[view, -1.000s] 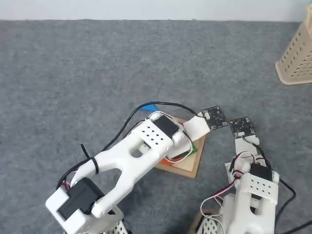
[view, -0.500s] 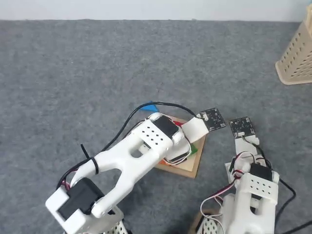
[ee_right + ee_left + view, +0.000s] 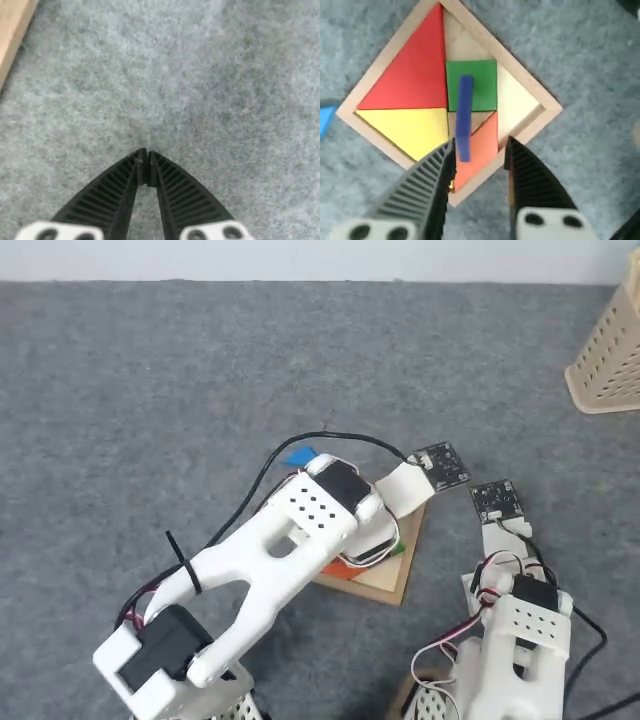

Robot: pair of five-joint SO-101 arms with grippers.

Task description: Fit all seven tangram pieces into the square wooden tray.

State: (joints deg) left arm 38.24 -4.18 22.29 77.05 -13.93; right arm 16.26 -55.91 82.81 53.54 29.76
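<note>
Left end effector (image 3: 481, 142) held open over wooden tray (image 3: 525, 81); dark blue piece (image 3: 465, 117) stood on edge, ungripped, judged awaiting tipping flat. Right end effector (image 3: 147, 151) closed, empty

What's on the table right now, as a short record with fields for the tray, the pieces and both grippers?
Tray: on carpet, partly filled
Flat in tray: red triangle, yellow triangle, green square, orange piece
Dark blue piece: on edge, over green square and orange piece
Light blue piece: outside tray
Left gripper: open, above tray
Right gripper: shut, over carpet
</note>
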